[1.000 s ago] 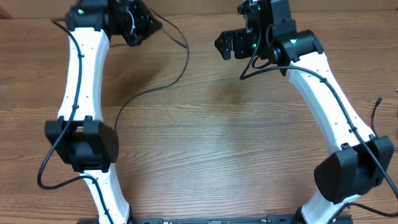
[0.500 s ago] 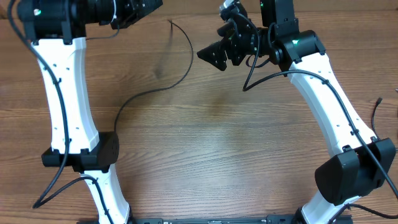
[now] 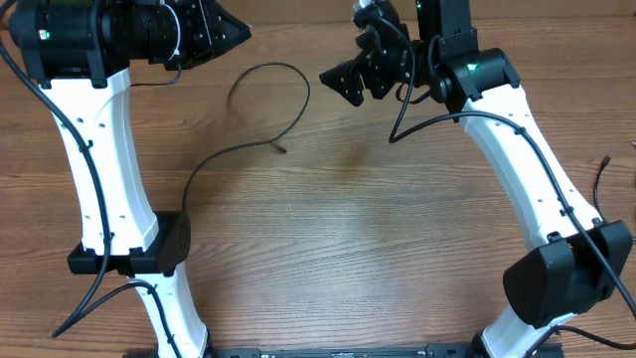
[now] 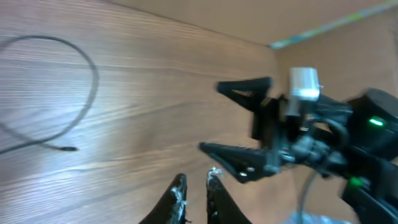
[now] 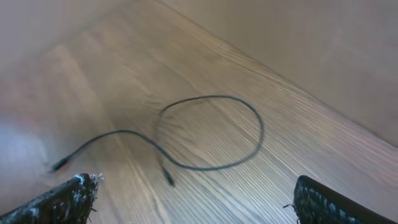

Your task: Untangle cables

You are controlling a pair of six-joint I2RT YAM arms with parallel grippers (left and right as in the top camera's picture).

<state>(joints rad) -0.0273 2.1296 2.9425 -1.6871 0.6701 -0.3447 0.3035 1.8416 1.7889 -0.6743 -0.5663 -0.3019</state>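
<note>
The worktop [image 3: 397,229] is open across its middle and near side, between the left arm [image 3: 99,149] and the right arm [image 3: 517,149]. At the far side a thin black cable [image 3: 307,94] lies in a loop, its tail running toward the left arm. The left end effector [image 3: 244,30] and right end effector [image 3: 338,84] flank that loop, narrowing the passage there.
</note>
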